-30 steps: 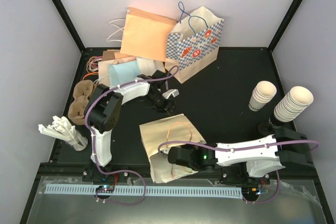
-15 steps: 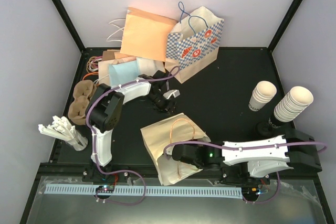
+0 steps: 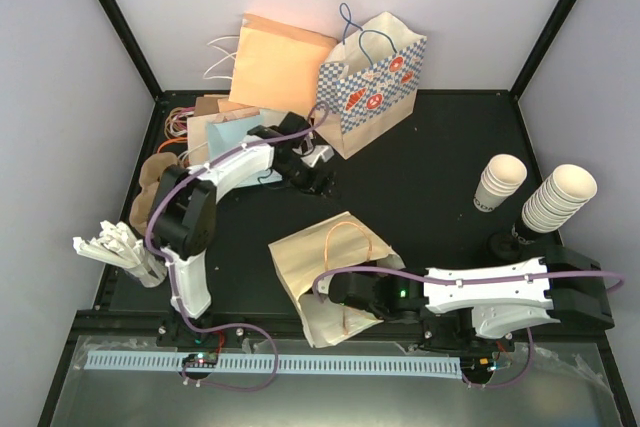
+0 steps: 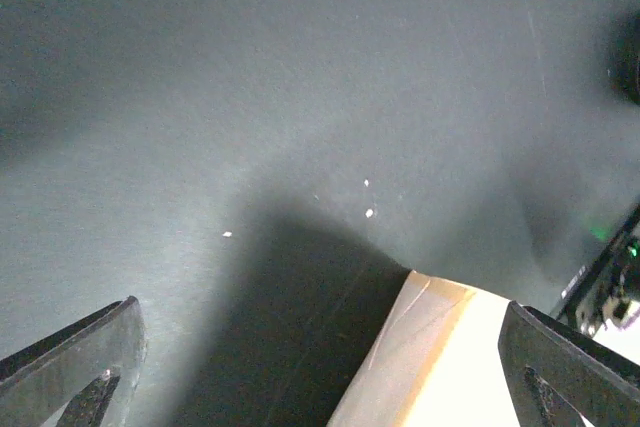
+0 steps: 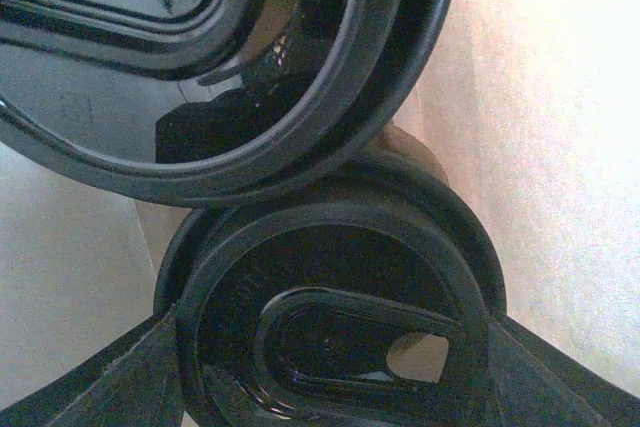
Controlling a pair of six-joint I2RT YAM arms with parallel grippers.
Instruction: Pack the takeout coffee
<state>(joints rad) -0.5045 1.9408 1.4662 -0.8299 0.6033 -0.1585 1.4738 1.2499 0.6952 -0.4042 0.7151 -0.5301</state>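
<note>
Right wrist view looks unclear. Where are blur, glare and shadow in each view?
Right wrist: the upper lid is soft, with glossy reflections; the coffee lid below is sharper; the bag wall is washed out. Left wrist: a broad soft shadow lies on the table, the bag corner is overexposed. Top: even light, a warm glow on the orange bag.
</note>
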